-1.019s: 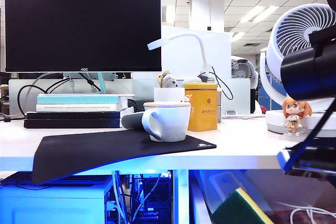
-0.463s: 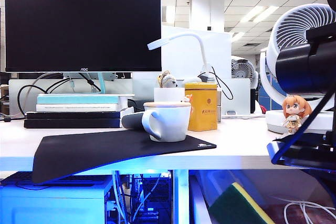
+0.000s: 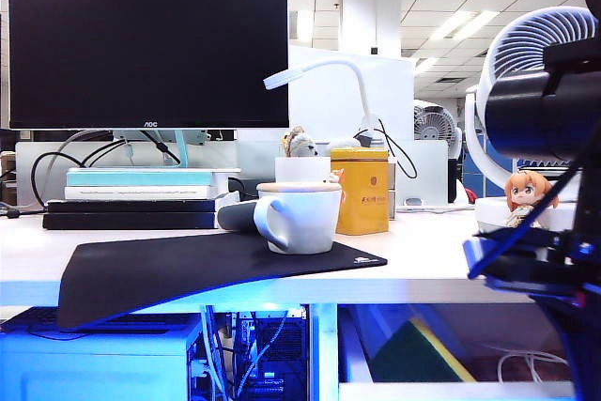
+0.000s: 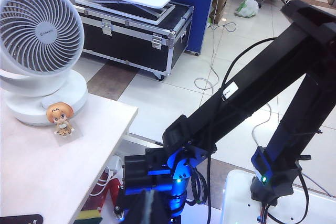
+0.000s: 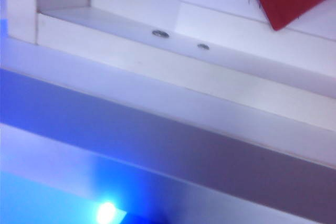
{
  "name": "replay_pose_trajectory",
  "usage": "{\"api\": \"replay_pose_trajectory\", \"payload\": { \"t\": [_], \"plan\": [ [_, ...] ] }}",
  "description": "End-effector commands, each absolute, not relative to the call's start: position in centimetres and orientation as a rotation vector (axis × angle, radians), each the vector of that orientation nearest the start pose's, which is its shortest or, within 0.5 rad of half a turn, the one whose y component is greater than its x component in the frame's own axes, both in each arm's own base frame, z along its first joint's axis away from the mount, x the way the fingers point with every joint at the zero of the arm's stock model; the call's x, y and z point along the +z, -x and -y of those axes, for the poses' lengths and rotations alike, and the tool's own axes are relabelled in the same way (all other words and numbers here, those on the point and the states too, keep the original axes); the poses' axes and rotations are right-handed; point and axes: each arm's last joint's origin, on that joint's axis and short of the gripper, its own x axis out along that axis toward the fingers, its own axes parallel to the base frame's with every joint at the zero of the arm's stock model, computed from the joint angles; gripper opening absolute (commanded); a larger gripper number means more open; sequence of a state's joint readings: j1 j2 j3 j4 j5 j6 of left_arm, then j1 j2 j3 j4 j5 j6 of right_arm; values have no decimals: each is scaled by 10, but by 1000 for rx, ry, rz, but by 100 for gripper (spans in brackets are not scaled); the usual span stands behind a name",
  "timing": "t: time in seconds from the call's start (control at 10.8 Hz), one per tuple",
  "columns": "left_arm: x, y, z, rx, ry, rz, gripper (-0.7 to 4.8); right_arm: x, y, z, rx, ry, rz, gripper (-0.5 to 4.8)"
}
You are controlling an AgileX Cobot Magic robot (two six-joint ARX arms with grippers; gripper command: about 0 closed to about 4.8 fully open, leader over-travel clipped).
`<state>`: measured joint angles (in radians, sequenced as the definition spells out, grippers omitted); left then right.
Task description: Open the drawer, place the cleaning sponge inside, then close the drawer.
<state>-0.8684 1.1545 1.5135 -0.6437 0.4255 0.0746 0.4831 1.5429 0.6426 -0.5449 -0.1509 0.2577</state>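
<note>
1. Since the earlier frame the right arm [image 3: 537, 265] has shifted toward the middle, and the drawer [image 3: 451, 390] front lip has come into view low down.
2. The sponge [image 3: 413, 356] lies inside the drawer, its long axis slanting; the right arm is nearer, just beside the drawer.
3. The right pincer's jaws are hidden, and we take them as closed on nothing.
4. The left pincer [image 4: 148, 212] is closed and empty, raised short of the table's fan end.
5. The monitor [image 3: 148, 44] reads "AOC"; the tin's print is illegible.
</note>
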Motion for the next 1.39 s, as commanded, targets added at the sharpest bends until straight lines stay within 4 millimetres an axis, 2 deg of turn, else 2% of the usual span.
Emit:
{"api": "replay_pose_trajectory", "payload": {
  "t": [0.09, 0.74, 1.39],
  "plan": [
    [463, -127, 169, -1296, -124, -237, -6, 119, -202, -110, 307, 54, -1421, -5],
    [463, -127, 169, -1296, -124, -237, -6, 106, -217, -118, 329, 30, -1333, -5],
    [463, -127, 169, -1296, -121, -240, -6, 109, -230, -121, 290, 41, -1179, -5]
  ]
}}
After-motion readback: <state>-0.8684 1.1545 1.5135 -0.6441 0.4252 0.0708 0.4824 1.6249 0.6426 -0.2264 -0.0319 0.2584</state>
